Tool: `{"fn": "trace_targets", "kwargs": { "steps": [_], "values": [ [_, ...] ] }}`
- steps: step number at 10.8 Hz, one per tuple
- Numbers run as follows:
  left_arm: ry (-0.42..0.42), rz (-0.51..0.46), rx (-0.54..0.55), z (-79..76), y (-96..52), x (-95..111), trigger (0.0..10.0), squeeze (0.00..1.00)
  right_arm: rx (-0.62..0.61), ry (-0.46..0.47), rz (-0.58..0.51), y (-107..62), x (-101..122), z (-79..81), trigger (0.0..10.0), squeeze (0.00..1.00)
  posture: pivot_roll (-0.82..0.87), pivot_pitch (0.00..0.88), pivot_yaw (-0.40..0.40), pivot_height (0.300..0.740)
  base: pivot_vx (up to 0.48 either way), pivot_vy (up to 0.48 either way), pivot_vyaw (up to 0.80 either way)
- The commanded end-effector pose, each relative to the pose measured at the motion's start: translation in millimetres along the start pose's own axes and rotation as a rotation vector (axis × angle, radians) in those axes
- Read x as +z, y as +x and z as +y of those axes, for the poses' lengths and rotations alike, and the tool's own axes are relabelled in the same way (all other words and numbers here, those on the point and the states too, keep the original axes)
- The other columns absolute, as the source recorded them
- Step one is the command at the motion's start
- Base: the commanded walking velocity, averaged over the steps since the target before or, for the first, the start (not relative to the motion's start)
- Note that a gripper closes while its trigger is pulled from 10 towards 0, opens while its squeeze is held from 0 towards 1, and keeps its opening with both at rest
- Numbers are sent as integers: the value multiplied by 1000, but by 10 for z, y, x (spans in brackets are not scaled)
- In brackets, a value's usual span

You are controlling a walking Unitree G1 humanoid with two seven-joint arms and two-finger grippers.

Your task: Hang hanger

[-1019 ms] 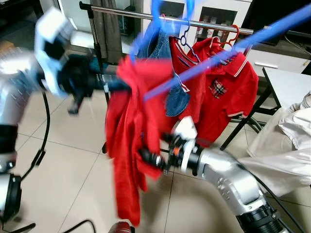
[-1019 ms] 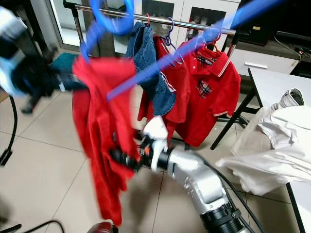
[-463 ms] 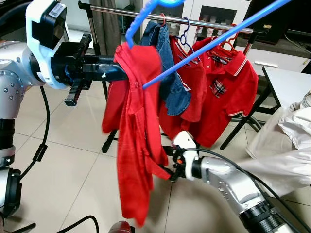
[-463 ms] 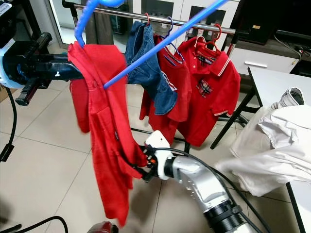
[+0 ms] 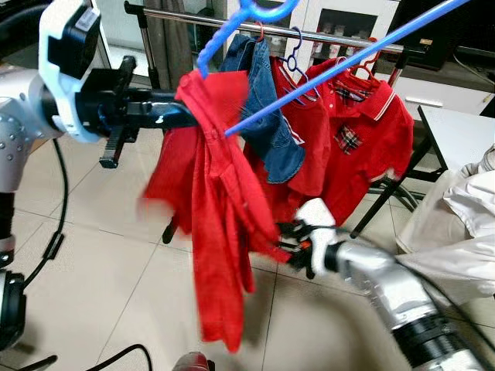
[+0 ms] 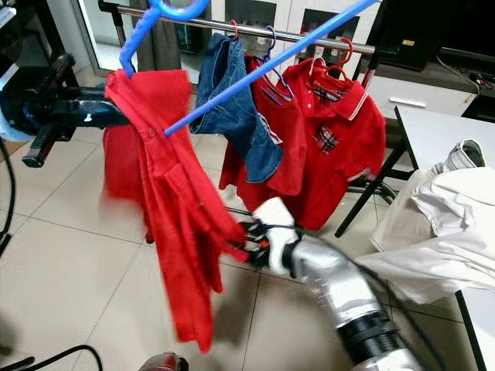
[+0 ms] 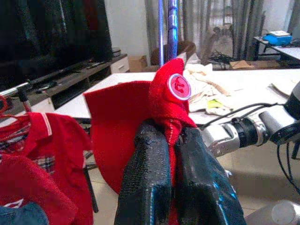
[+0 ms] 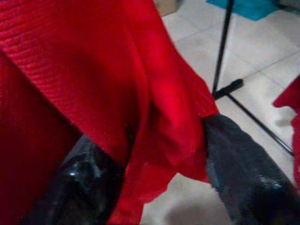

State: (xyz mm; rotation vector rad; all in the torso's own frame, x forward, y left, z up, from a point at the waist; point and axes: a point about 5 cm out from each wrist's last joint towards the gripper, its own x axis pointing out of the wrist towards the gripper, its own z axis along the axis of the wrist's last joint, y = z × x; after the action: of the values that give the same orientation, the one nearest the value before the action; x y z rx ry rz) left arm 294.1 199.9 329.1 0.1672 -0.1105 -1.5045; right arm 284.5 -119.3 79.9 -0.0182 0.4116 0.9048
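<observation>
A red shirt [image 5: 220, 232] hangs from a long blue hanger [image 5: 332, 66], held up in front of the metal clothes rail [image 5: 340, 36]. My left gripper [image 5: 184, 116] is shut on the shirt's collar at the hanger's neck; in the left wrist view its fingers [image 7: 150, 187] pinch the fabric just below a red button [image 7: 178, 86]. My right gripper [image 5: 285, 236] sits low, near the shirt's lower edge, which is drawn toward it. A fold of red cloth [image 8: 164, 108] lies between its two fingers [image 8: 234, 159].
A denim garment [image 5: 272, 131] and red polo shirts [image 5: 363, 139] hang on the rail. The rail's black leg [image 5: 390, 185] slants down to the tiled floor. A white table [image 5: 456, 131] with white cloth [image 5: 464, 224] stands at the right.
My right gripper has moved to the right and down, drawing the shirt's lower part with it. The shirt has swung and spread. The left arm holds about the same place.
</observation>
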Motion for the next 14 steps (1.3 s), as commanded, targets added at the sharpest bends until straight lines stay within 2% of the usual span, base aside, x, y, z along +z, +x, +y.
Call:
{"fn": "trace_targets", "kwargs": {
  "steps": [1, 5, 7, 10, 11, 12, 13, 14],
  "values": [
    [118, -62, 34, -46, -123, 258, 0, 0, -61, 53, 105, -106, -250, -102, 0, 0, 197, 44, -34, 740, 0, 0, 0],
    [131, -57, 70, -43, -176, 261, 0, 0, -108, 68, 64, -151, -219, -202, 0, 0, 200, 42, -34, 740, 0, 0, 0],
    [120, -7, 96, -55, -218, 160, 0, 0, -165, 112, -73, -235, -23, -315, 0, 0, 199, 44, -29, 740, 0, 0, 0],
    [101, 15, 141, -109, -266, 31, 0, 0, -268, 183, -238, -503, 217, -527, 0, 0, 192, 44, -34, 740, 0, 0, 0],
    [81, 64, 157, -178, -314, -92, 0, 0, -336, 177, -308, -649, 352, -635, 0, 0, 189, 41, -31, 740, 0, 0, 0],
    [61, 88, 155, -223, -326, -160, 0, 0, -362, 174, -341, -702, 423, -674, 0, 0, 188, 40, -31, 740, 0, 0, 0],
    [42, 178, 152, -330, -345, -354, 0, 0, -413, 176, -406, -785, 572, -744, 0, 0, 187, 37, -29, 740, 0, 0, 0],
    [17, 201, 174, -408, -369, -472, 0, 0, -473, 189, -452, -856, 679, -819, 0, 0, 184, 35, -26, 740, 0, 0, 0]
  ]
}}
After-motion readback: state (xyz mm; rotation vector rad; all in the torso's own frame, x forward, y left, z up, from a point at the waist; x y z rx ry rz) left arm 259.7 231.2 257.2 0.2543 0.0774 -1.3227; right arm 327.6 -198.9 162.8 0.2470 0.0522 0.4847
